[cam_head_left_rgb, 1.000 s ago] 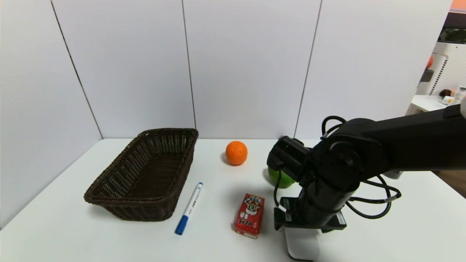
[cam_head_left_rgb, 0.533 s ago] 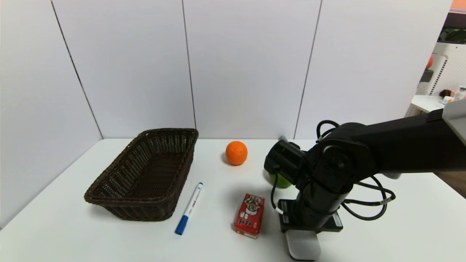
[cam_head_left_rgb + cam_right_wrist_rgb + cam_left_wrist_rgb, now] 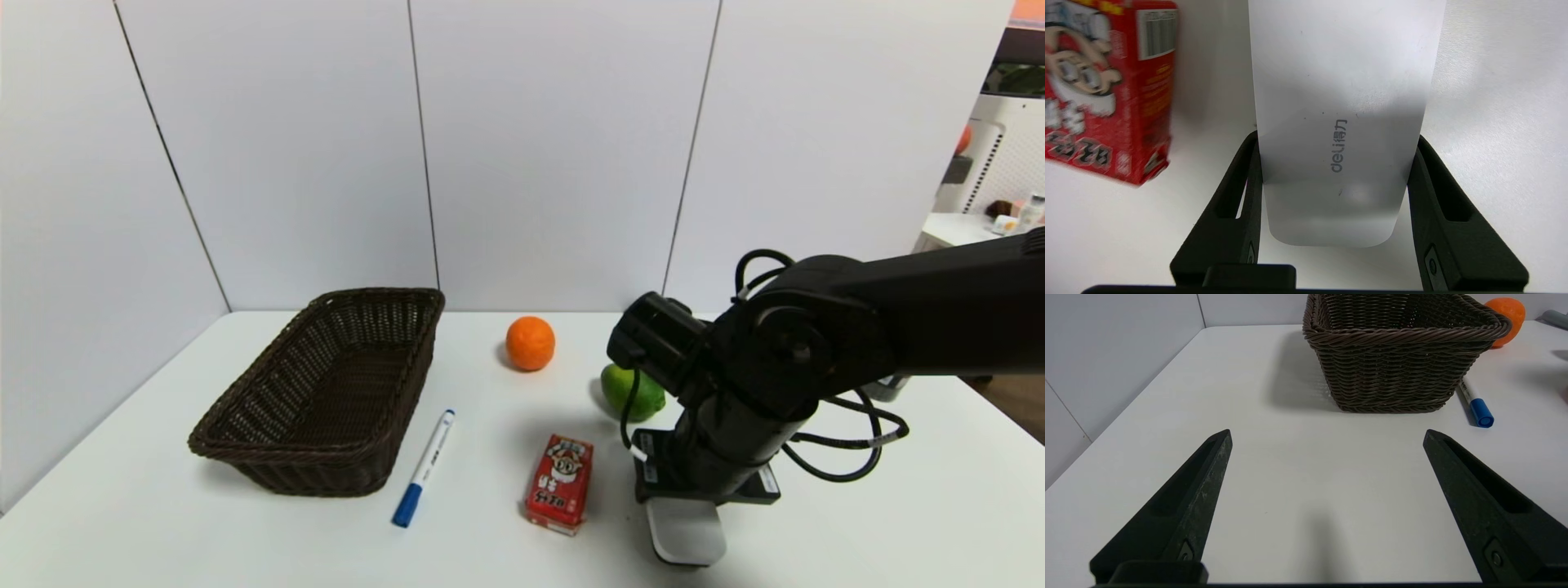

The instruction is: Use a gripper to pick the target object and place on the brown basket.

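Near the tabletop's front edge, head view, the right gripper (image 3: 684, 510) covers the white case (image 3: 687, 532) – brown basket (image 3: 326, 392) well apart. Left wrist: left gripper (image 3: 1327, 437) spread wide. Right wrist: fingers (image 3: 1241, 196) pinch the case's sides beside the red carton (image 3: 1106, 90).

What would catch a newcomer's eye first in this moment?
The right gripper, clamped on the white case at the table's near right, beside the red carton. Next, the brown basket at the left, with nothing in it. The left gripper hovers open over bare table in front of the basket.
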`<state>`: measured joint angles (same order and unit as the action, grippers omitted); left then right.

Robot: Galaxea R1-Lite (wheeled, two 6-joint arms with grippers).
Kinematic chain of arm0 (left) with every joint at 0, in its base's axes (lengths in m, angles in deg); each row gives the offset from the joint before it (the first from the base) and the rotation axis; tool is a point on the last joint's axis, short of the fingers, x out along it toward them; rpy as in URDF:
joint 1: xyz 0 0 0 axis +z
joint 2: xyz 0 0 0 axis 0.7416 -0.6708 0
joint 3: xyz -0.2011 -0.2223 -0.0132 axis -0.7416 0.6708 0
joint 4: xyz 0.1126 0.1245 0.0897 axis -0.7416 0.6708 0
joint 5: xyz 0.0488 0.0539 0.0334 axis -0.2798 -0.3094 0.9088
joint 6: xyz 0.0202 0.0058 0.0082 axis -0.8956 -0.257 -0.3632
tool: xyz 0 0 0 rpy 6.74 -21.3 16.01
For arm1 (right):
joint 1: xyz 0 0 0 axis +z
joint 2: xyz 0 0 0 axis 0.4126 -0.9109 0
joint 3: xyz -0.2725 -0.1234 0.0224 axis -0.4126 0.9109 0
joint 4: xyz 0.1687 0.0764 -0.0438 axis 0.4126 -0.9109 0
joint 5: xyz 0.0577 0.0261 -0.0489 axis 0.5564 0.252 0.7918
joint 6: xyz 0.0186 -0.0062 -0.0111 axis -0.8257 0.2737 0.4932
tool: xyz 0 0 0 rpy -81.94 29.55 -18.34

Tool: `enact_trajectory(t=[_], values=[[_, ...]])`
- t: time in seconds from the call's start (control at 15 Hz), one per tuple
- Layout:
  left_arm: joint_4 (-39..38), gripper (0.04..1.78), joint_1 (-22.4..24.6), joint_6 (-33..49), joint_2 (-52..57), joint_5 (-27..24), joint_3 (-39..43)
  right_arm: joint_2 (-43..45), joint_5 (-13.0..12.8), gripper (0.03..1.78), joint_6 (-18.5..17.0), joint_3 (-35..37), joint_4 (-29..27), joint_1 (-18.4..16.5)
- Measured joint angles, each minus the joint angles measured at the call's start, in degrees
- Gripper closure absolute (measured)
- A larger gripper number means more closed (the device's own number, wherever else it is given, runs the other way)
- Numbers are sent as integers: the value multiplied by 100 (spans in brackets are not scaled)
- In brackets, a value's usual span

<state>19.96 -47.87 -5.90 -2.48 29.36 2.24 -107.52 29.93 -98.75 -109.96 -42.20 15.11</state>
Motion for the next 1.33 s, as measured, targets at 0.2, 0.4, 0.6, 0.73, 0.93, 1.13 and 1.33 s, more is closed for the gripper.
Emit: enact_trajectory(t=[0.2, 0.4, 0.6, 0.73, 0.93, 1.13, 1.33], values=[[0, 13, 0, 0, 0, 0, 0, 395, -211, 83, 257, -39, -18, -84], [2, 13, 0, 0, 0, 0, 0, 813, -590, 84, 887, -196, -9, -155], [2, 13, 0, 0, 0, 2, 0, 1023, -611, 84, 1362, -974, 61, -122], [2, 13, 0, 0, 0, 0, 0, 992, -597, 84, 1698, -1647, 351, 73], [2, 13, 0, 0, 0, 2, 0, 577, -601, 84, 2192, -2650, 1130, 578], [2, 13, 0, 2, 0, 0, 0, -134, -601, 84, 2310, -3210, 2148, 1017], [0, 13, 0, -2, 0, 0, 0, -917, -603, 84, 2365, -3361, 3418, 1410]])
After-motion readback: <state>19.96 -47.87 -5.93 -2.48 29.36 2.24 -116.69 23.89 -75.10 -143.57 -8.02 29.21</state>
